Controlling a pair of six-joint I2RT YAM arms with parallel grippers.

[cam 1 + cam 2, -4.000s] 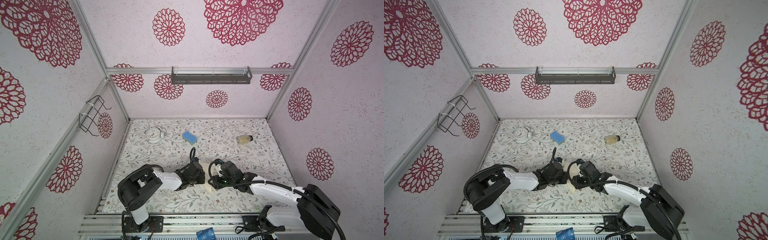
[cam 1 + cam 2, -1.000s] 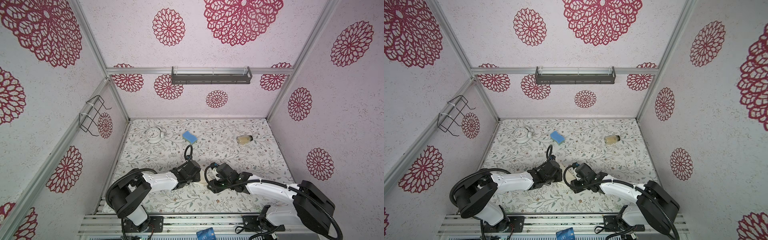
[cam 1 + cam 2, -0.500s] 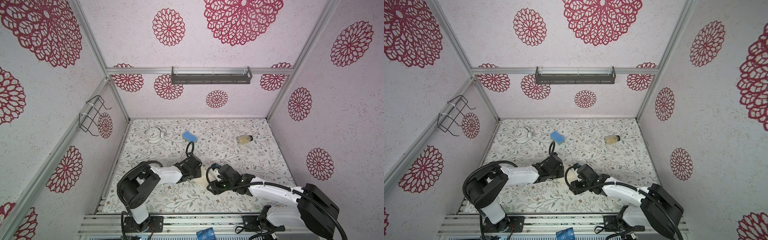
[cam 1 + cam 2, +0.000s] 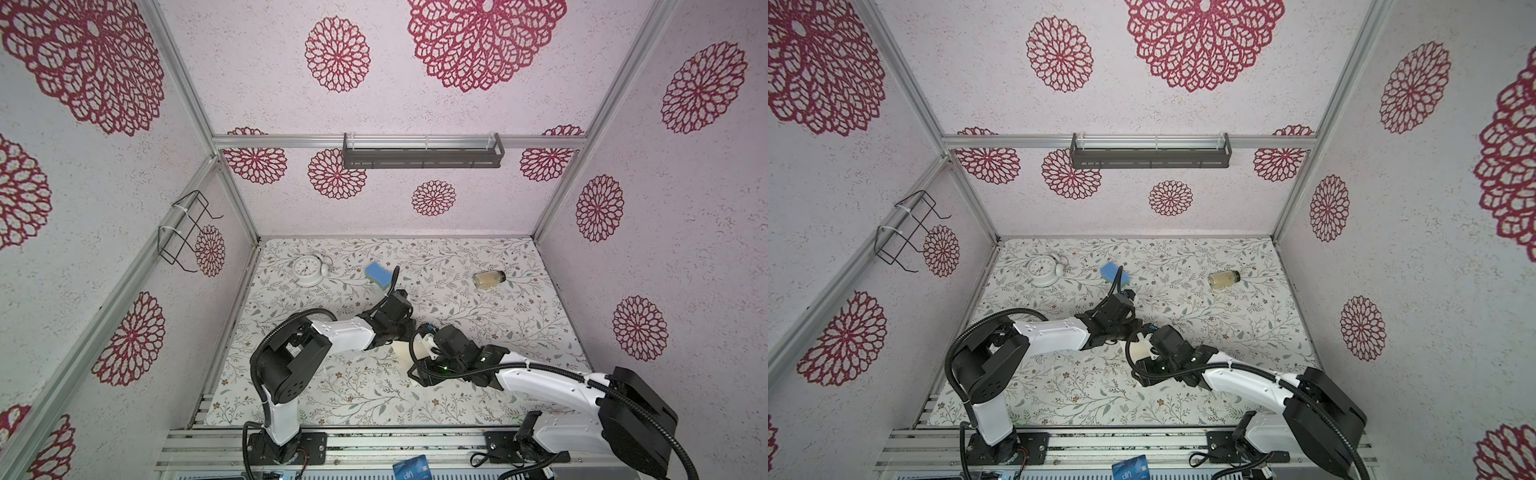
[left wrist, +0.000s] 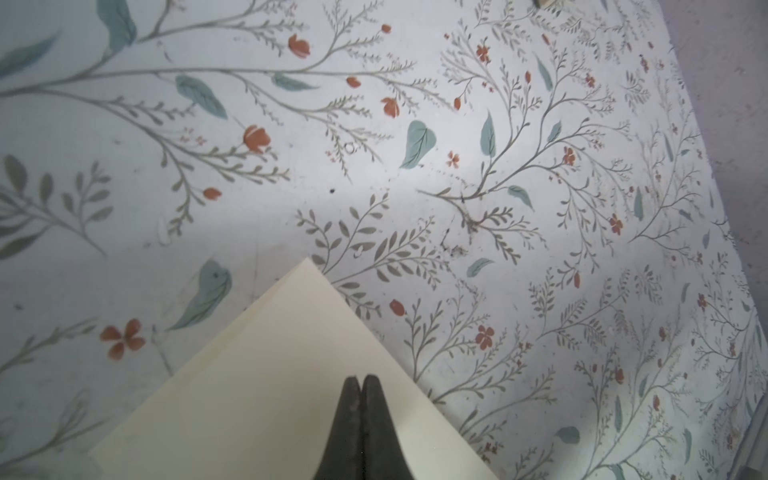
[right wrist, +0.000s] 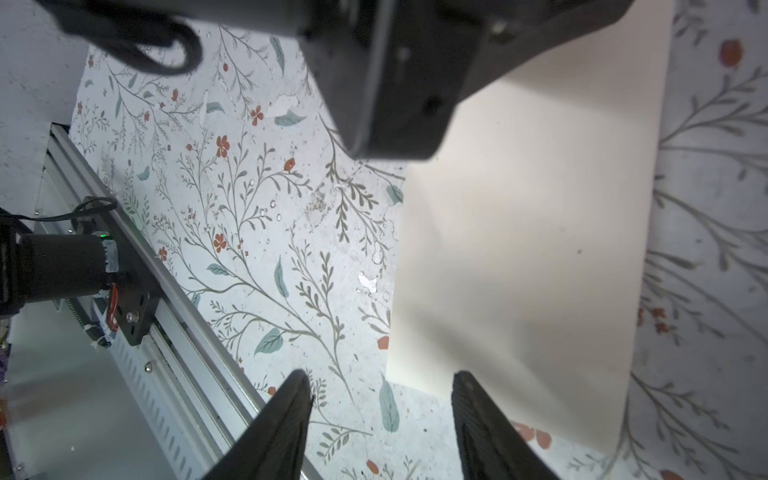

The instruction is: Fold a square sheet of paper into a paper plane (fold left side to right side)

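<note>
Our left gripper (image 5: 360,380) pinched closed over one smooth, sharp-cornered cream paper (image 5: 257,374), right gripper (image 6: 381,376) wide at its edge, one blue sponge (image 4: 376,274) beyond

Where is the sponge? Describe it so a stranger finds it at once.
Look at the floral table, toward its back edge. Between the white clock on the left and the lying jar on the right sits the sponge. It is the only blue thing there, a flat block.
</note>
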